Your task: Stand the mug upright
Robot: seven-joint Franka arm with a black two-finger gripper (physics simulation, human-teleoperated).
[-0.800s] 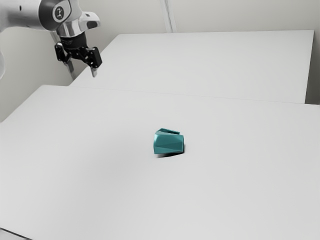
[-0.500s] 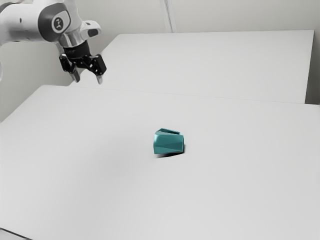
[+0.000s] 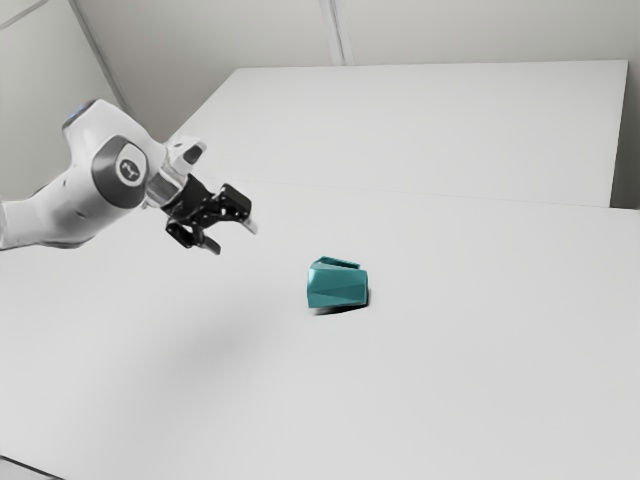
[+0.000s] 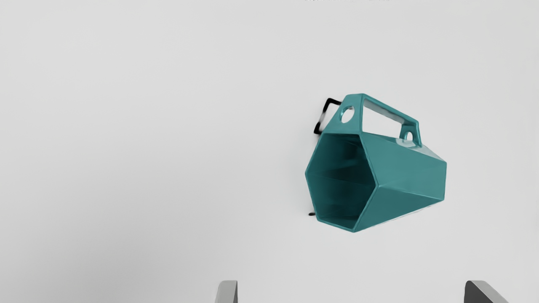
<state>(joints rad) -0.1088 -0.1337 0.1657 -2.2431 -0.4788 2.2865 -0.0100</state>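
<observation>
My gripper (image 3: 234, 239) is held above the table in the exterior view, a short distance to the exterior view's left of the teal mug (image 3: 338, 287). The mug lies on its side on the white surface. In the wrist view the faceted mug (image 4: 404, 176) shows its hollow mouth and its angular handle, which has round holes. Both fingertips of the gripper (image 4: 351, 290) stand wide apart, open, with nothing between them and not touching the mug.
The white table (image 3: 480, 380) carries the mug. Beyond its far edge is another large white surface (image 3: 420, 130), with pale walls behind. A dark line crosses the exterior view's lower left corner.
My arm has come down and toward the exterior view's right, and the hand has tilted, bringing the gripper nearer the mug. The mug has stayed where it was.
</observation>
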